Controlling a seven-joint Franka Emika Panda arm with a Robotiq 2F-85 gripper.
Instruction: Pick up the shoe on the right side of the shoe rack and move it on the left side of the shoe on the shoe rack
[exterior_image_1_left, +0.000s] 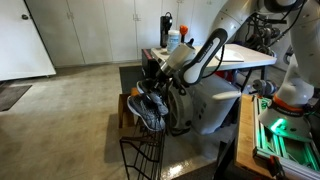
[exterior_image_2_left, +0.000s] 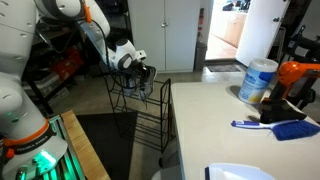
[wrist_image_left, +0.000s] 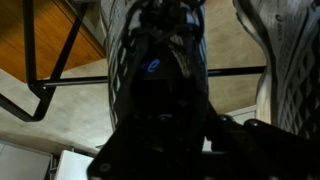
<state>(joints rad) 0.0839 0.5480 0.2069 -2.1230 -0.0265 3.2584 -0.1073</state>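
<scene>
Shoe: the dark shoe (wrist_image_left: 150, 70) is held in your gripper, just above the shoe rack (exterior_image_1_left: 140, 158), and fills your wrist view. Its upper looks like black mesh, rounded, with a small blue logo.
Neighbour: a grey, knit-looking shoe (wrist_image_left: 290, 50) sits just beside it on the shoe rack, with a narrow gap between them.
Gripper: your gripper (exterior_image_2_left: 140, 72) is close over the top of the shoe rack. It is dark against dark, so I cannot tell how wide it is, but it most likely has hold of the dark shoe.
Reason: approaching from above likely suits soft shoes resting on bare rails.
Shoe rack: thin black wire with an open frame, standing on the floor beside the white worktop (exterior_image_2_left: 230, 120).
</scene>
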